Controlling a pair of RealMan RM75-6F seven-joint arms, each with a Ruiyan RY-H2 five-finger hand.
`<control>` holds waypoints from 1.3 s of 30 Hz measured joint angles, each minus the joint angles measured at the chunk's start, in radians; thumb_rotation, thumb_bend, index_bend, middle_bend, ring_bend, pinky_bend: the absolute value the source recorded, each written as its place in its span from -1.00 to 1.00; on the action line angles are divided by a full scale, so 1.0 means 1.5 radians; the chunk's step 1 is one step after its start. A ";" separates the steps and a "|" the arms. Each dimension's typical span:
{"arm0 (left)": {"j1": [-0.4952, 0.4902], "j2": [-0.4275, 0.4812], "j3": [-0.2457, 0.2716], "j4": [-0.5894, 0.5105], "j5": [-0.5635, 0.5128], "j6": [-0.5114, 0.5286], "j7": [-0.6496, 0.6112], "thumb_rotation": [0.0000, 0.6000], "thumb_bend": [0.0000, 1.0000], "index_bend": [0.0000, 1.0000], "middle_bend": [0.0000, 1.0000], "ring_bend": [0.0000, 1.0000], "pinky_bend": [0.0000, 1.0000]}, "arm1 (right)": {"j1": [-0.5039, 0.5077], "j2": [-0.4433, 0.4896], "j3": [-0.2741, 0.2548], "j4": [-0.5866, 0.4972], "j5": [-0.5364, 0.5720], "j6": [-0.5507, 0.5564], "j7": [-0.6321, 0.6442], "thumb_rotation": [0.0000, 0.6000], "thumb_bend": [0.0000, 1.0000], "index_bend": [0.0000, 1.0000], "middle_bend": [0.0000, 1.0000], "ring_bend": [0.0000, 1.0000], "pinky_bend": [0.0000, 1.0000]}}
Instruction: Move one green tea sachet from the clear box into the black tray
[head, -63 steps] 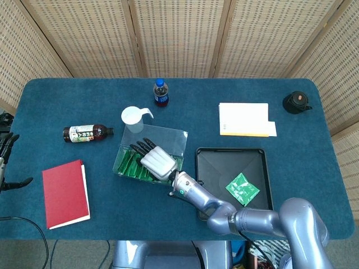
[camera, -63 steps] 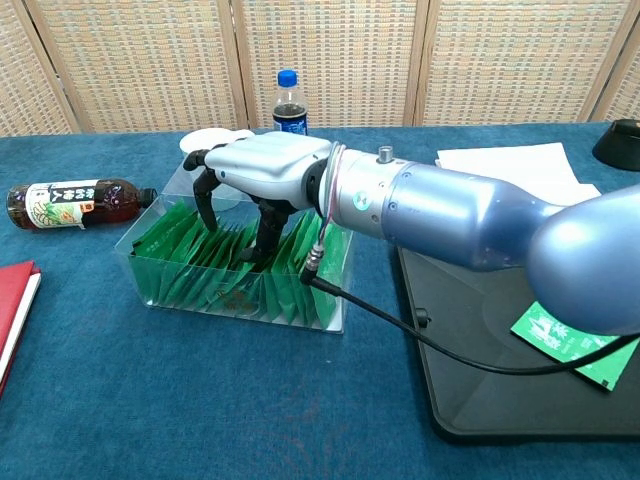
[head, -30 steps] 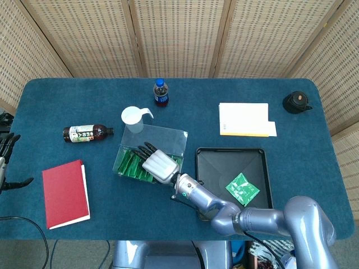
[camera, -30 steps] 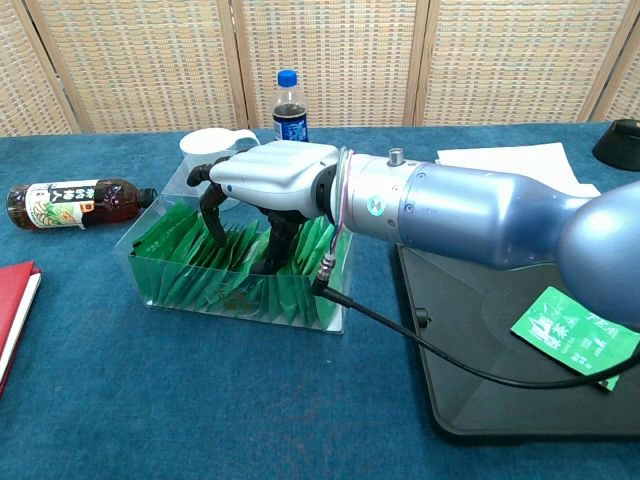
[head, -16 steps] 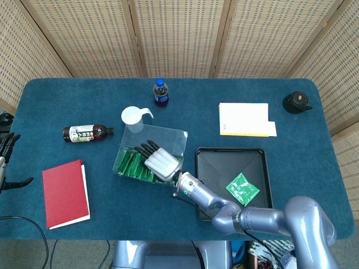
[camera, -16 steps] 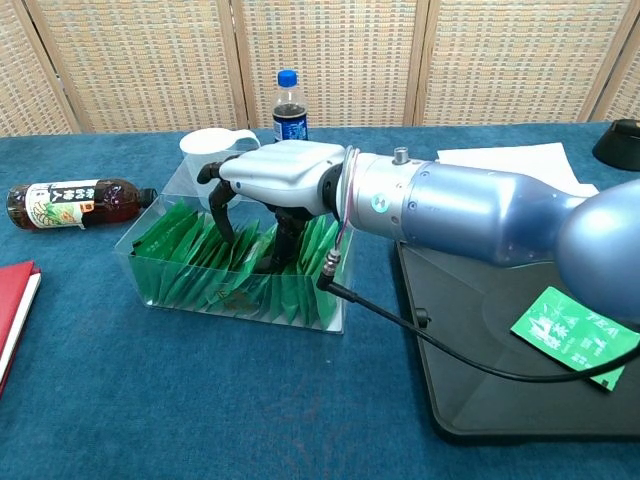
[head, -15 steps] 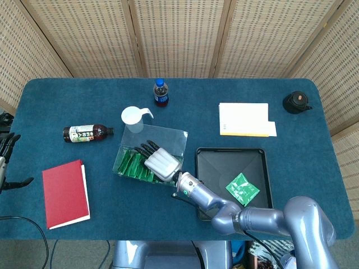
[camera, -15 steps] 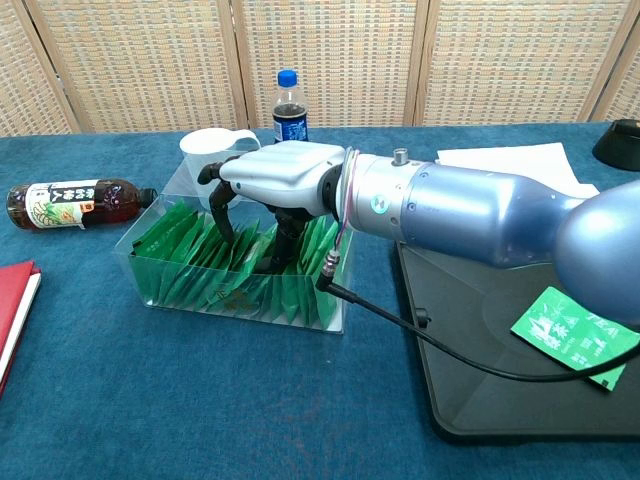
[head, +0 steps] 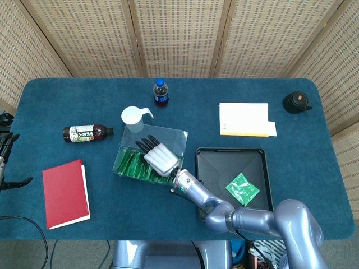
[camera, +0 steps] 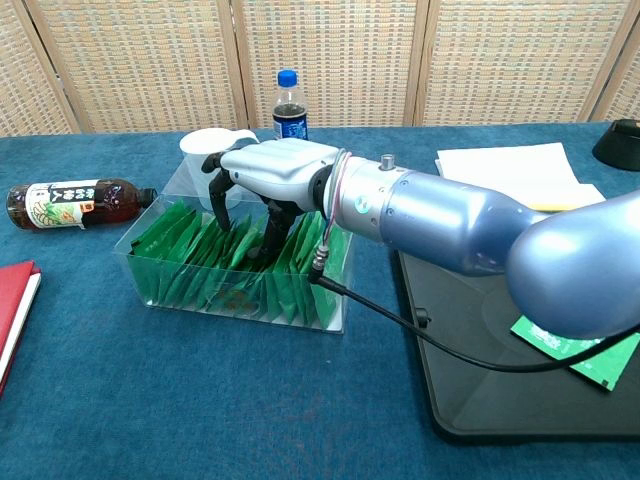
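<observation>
The clear box point(head: 171, 137) point(camera: 235, 303) stands left of centre, packed with upright green tea sachets point(head: 131, 166) point(camera: 188, 252). My right hand point(head: 160, 157) point(camera: 282, 165) hangs palm down over the box, its dark fingers point(camera: 273, 232) dipped among the sachets. Whether they pinch one is hidden by the packets. To the right of the box lies the black tray point(head: 224, 159) point(camera: 480, 385), with one green sachet point(head: 242, 189) point(camera: 572, 355) flat in it. My left hand point(head: 7, 147) shows at the far left edge, off the table, fingers apart and holding nothing.
Behind the box stand a white cup point(head: 133, 116) and a cola bottle point(head: 161, 92). A brown tea bottle point(head: 85, 133) lies on its side at the left. A red book point(head: 65, 193) is front left, white papers point(head: 245, 119) back right, a black pot point(head: 297, 102) far right.
My right hand has shifted slightly toward the back of the box and its wrist has turned a little. No sachet has left the box. The left hand has not moved.
</observation>
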 measured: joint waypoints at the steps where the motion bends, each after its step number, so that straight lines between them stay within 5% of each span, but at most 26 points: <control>1: 0.000 0.000 0.000 0.000 0.000 0.000 0.000 1.00 -0.84 -1.00 -1.00 -1.00 -1.00 | 0.000 -0.003 0.002 0.004 -0.001 0.001 0.003 1.00 -0.13 -0.06 -0.74 -1.00 -1.00; 24: -0.001 0.002 0.000 0.000 -0.001 -0.003 -0.005 1.00 -0.84 -1.00 -1.00 -1.00 -1.00 | -0.005 -0.023 0.004 0.037 -0.028 0.019 0.014 1.00 -0.06 0.10 -0.71 -1.00 -0.99; 39: -0.001 0.003 0.000 0.001 0.000 -0.002 -0.008 1.00 -0.84 -1.00 -1.00 -1.00 -1.00 | -0.006 -0.026 -0.002 0.046 -0.046 0.012 0.021 1.00 0.24 0.12 -0.70 -1.00 -0.99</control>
